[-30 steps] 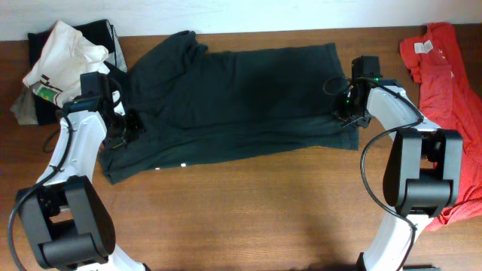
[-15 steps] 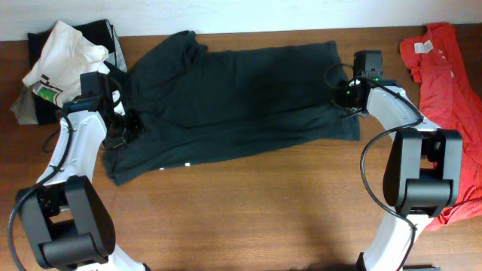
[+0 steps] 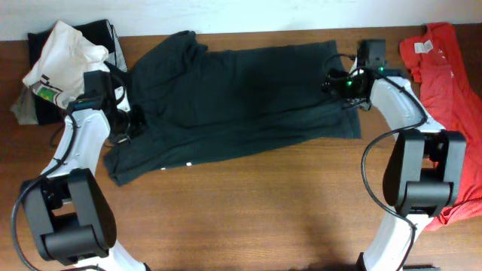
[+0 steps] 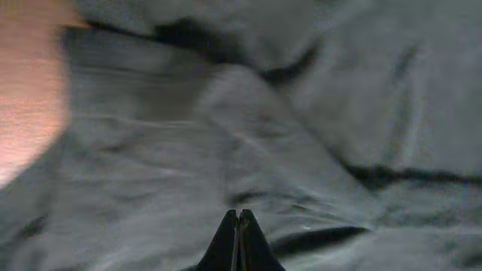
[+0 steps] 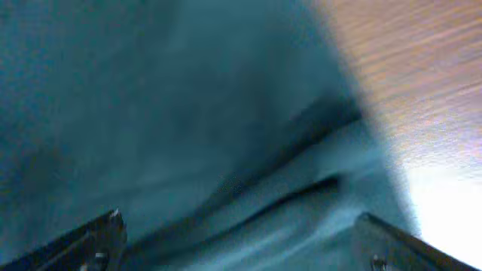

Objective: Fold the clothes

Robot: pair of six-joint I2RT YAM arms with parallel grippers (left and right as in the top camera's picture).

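Note:
The black T-shirt [image 3: 233,98] lies spread across the table, rumpled on its left side. My left gripper [image 3: 126,126] hovers over the shirt's left part. In the left wrist view its fingertips [image 4: 238,216] are pressed together above the dark cloth [image 4: 248,128], holding nothing. My right gripper [image 3: 340,84] hovers over the shirt's right edge. Its fingers [image 5: 98,239] stand wide apart above the fabric [image 5: 188,113] with nothing between them. The coral-red T-shirt [image 3: 446,75] lies at the far right, partly under the right arm.
A heap of white and dark garments [image 3: 64,53] sits in the back left corner. Bare wooden table [image 3: 248,211] runs along the front. The table's back edge meets a white wall [image 3: 241,11].
My right gripper let go of the shirt's right edge, opened wide and moved up toward the back. The shirt's right edge shifted back. My left gripper stayed shut and edged slightly back.

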